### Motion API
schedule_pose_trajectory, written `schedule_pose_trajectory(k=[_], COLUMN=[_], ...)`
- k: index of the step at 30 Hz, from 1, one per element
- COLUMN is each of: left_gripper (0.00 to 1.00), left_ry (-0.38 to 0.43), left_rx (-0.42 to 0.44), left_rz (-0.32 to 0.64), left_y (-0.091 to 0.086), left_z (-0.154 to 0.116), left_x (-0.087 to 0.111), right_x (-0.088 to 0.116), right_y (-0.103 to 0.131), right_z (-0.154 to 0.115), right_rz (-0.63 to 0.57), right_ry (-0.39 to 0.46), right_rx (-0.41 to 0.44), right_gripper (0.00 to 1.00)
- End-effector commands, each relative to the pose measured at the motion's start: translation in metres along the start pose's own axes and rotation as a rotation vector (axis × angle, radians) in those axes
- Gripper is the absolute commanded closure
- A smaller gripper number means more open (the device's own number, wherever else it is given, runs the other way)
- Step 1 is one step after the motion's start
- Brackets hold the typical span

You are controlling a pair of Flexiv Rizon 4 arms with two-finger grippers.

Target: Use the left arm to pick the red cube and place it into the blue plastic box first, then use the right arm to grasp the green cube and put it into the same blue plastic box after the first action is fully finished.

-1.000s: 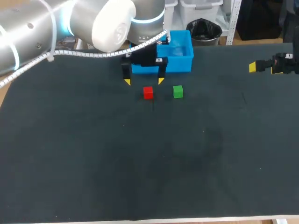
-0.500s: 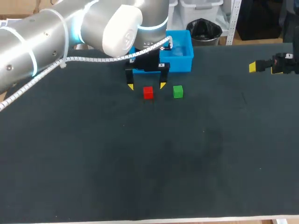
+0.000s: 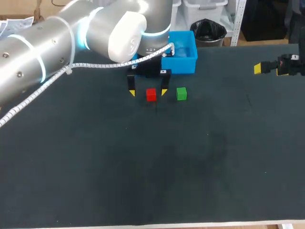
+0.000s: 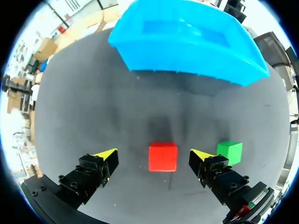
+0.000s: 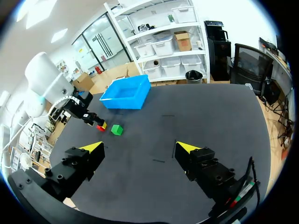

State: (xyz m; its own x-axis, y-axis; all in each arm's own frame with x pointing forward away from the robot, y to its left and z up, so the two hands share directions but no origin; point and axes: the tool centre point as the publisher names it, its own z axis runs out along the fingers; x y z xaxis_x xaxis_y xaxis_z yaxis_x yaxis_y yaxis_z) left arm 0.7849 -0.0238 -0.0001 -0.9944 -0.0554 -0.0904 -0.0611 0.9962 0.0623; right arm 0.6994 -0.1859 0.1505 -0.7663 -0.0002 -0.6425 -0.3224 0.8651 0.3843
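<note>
The head view looks down from above and behind onto the dark counter (image 3: pixel 143 167) and takes in nearly all of its top. The left arm (image 3: pixel 57 43) enters at one side and the right arm (image 3: pixel 290 64) at the other.

The left wrist view hangs low and close over the counter. It faces along the left gripper (image 4: pixel 154 152) at the small red cube (image 4: pixel 163 157), the small green cube (image 4: pixel 229 151) and the blue plastic box (image 4: pixel 187 42) just beyond them.

The right wrist view stands well back and faces across the counter past the right gripper (image 5: pixel 139 145), so the same three things look small and far ahead.

All three views share both cubes and the box.
</note>
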Motion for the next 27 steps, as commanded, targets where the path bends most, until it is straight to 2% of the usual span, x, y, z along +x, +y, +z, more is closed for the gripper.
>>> schedule_pose_trajectory(k=[1,10,11,12,15,20,27], left_gripper=[0.00,0.00,0.07,0.38,1.00,1.00,1.00], left_ry=[0.015,0.026,0.028,0.029,0.031,0.029,-0.001], left_rx=[-0.005,-0.011,-0.011,-0.011,-0.012,-0.012,-0.010], left_rz=[0.003,-0.005,-0.006,-0.007,-0.010,-0.013,-0.006], left_y=[-0.003,-0.006,-0.006,-0.006,-0.006,-0.004,0.004], left_z=[0.006,0.017,0.018,0.019,0.020,0.016,-0.002], left_x=[-0.007,-0.006,-0.006,-0.006,-0.005,-0.001,0.000], right_x=[0.000,0.000,0.000,0.000,0.000,0.000,0.000], right_y=[0.000,0.000,0.000,0.000,0.000,0.000,0.000], right_z=[0.000,0.000,0.000,0.000,0.000,0.000,0.000], right_rz=[0.000,0.000,0.000,0.000,0.000,0.000,0.000], right_ry=[0.000,0.000,0.000,0.000,0.000,0.000,0.000], right_rx=[0.000,0.000,0.000,0.000,0.000,0.000,0.000], right_gripper=[0.00,0.00,0.00,0.00,0.00,0.00,0.00])
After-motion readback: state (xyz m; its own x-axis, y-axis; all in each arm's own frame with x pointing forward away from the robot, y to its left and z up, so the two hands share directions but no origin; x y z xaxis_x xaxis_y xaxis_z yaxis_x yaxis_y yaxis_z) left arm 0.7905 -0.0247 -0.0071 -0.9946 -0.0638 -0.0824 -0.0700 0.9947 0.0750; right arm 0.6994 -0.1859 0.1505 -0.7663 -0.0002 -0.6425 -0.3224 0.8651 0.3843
